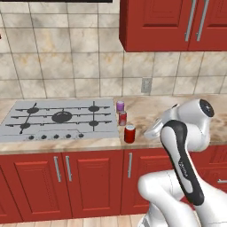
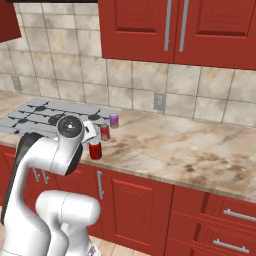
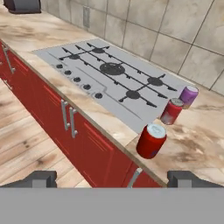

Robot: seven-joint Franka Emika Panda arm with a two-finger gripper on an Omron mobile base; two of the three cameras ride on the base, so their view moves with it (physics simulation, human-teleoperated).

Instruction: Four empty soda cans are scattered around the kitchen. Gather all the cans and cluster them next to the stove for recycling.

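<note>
Three soda cans stand in a row on the beige counter, just off the stove's [image 1: 62,117] right edge. The purple can [image 1: 120,106] [image 3: 189,94] is nearest the wall. A red can [image 1: 123,118] [image 3: 171,110] comes after it, and another red can [image 1: 129,133] [image 3: 151,140] stands near the counter's front edge. My gripper [image 3: 113,178] is open and holds nothing. It hovers out in front of the counter, right of the cans, and looks back along them at the stove. In the hand view the front red can is the closest, a short way beyond the fingertips [image 3: 183,177].
Bare marbled counter [image 2: 190,150] runs to the right of the cans. Red upper cabinets [image 1: 173,24] hang over it, and a wall outlet [image 1: 146,85] sits in the tiles behind. Red base cabinets with metal handles [image 3: 70,118] front the counter. A dark appliance [image 3: 22,5] stands beyond the stove.
</note>
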